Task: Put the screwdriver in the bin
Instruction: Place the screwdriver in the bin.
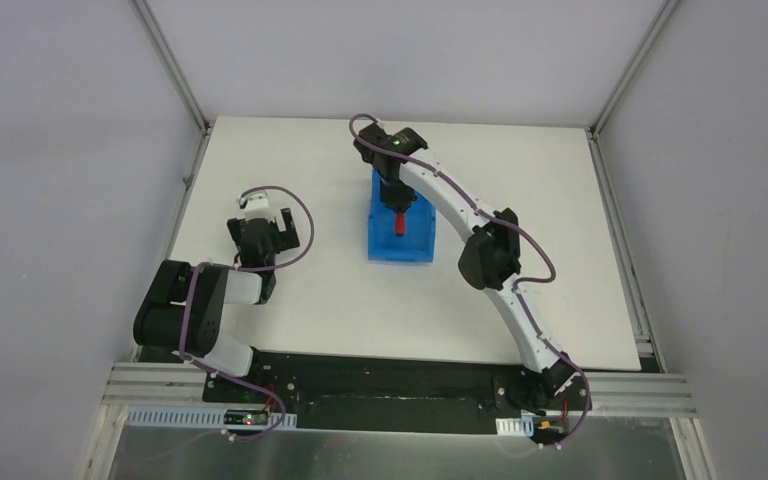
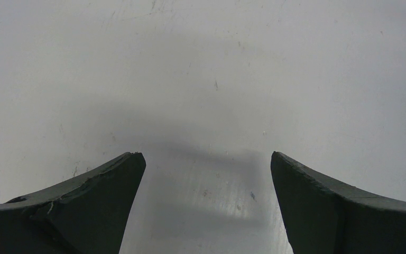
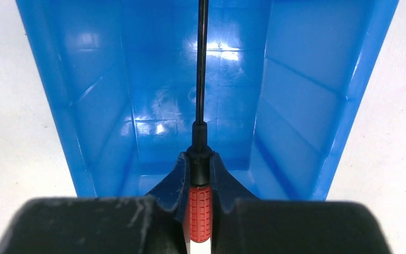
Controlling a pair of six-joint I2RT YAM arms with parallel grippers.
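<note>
Right gripper (image 3: 200, 161) pinched the red screwdriver (image 3: 200, 209) tight, its thin shaft pointing to the top of the frame, along the blue bin (image 3: 306, 106) right below it.

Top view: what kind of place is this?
Probably a robot lab test cell: a left arm and right arm bolted to a metal rail, a white table, and plain grey panels boxing it in.
</note>
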